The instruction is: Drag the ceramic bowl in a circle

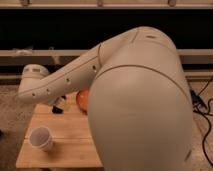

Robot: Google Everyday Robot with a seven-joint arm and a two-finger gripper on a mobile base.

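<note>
The gripper [59, 106] hangs at 9 o'clock of the ceramic bowl [82, 100], just beside it; its grip state I cannot tell. The bowl sits far on the counter [70, 145], 2 o'clock from the white cup [41, 137]. Likely still approaching: next, secure the rim, then circle.

We take this for a lab or test space: 1 bare wooden table [70, 136], speckled floor [10, 115], loose cables [205, 107], with the gripper [58, 107] well above the table's far side.

— Where is the ceramic bowl [81, 99] placed?
— On the table [65, 131], far side, partly hidden by the arm [135, 100]; the gripper [58, 106] is held just left of it. The cup [41, 138] is set near-left.
</note>
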